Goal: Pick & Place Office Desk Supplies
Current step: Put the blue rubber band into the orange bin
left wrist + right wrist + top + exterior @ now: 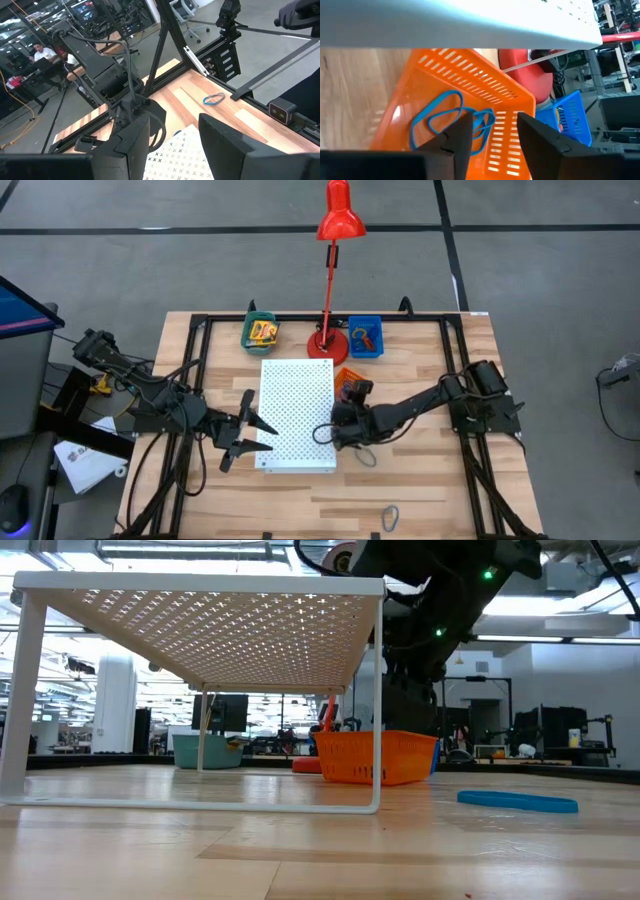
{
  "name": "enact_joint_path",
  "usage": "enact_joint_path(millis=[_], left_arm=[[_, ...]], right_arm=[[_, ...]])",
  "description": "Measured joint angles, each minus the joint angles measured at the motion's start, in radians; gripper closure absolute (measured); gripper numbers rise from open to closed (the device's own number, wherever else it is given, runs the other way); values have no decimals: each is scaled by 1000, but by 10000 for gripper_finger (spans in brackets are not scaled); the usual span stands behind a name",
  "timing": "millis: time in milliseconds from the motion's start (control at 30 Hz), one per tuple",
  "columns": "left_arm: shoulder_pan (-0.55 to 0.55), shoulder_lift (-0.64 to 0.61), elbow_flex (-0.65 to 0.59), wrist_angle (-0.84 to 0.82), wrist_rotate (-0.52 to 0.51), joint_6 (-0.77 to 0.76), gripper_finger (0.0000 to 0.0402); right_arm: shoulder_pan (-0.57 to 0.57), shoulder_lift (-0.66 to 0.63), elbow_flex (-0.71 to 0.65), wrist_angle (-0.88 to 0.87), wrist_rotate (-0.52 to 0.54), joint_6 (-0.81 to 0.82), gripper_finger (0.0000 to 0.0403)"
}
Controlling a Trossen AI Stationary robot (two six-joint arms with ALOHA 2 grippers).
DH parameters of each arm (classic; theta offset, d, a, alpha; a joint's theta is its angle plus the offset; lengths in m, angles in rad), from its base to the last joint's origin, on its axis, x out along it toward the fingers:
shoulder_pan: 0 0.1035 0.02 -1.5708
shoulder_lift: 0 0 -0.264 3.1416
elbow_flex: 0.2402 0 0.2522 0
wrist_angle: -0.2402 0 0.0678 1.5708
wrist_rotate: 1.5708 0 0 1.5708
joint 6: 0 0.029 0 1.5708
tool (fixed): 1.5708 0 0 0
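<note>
An orange bin (470, 100) stood on the desk (420, 480) beside the white perforated board (297, 412) and held blue loops (445, 117). A green bin (261, 332) held a yellow-and-green printed box (263, 331); a blue bin (365, 336) held small items too small to tell apart. One blue loop (388, 516) lay alone near the desk's front edge. The right gripper (492, 131) hung over the orange bin, jaws slightly apart and empty. The left gripper (247, 432) sat at the board's left edge, jaws partly open, holding nothing.
</note>
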Motion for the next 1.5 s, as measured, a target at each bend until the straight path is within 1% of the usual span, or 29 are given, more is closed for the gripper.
enact_joint_path(millis=[200, 367, 500, 633, 733, 767, 833, 900, 967, 1033, 1133, 1200, 1233, 1300, 1367, 1400, 1433, 1500], left_arm=[[0, 0, 0, 0, 0, -1, 238], [0, 0, 0, 0, 1, -1, 238], [0, 0, 0, 0, 5, -1, 238], [0, 0, 0, 14, 4, -1, 238], [0, 0, 0, 21, 4, -1, 238], [0, 0, 0, 25, 4, -1, 238], [0, 0, 0, 26, 4, -1, 238], [0, 0, 0, 27, 4, -1, 238], [0, 0, 0, 27, 3, -1, 238], [0, 0, 0, 28, 3, -1, 238], [0, 0, 0, 33, 3, -1, 238], [0, 0, 0, 35, 2, -1, 238], [0, 0, 0, 40, -1, -1, 238], [0, 0, 0, 50, -1, -1, 238], [0, 0, 0, 55, -1, -1, 238], [0, 0, 0, 55, -1, -1, 238], [0, 0, 0, 56, -1, -1, 238], [0, 0, 0, 64, -1, -1, 238]], right_arm=[[33, -53, 0, -7, -28, -21, 221], [99, -153, -25, -16, -27, 16, 214], [149, -256, -81, 16, -26, 82, 215], [201, -358, -153, 39, -29, 192, 213], [251, -435, -227, 119, -28, 286, 214], [273, -460, -262, 170, -28, 301, 214], [322, -507, -339, 337, -22, 305, 215], [373, -553, -433, 551, -21, 280, 215], [423, -582, -527, 811, -18, 221, 214], [470, -597, -618, 1084, -21, 119, 213], [534, -588, -708, 1479, -51, -93, 214], [568, -579, -729, 1656, -78, -232, 216], [578, -578, -732, 1696, -69, -278, 217], [586, -586, -728, 1673, 6, -333, 220], [577, -606, -724, 1559, 114, -319, 222], [565, -618, -723, 1483, 143, -280, 222], [549, -630, -722, 1403, 152, -225, 222], [510, -654, -722, 1248, 114, -106, 222]])
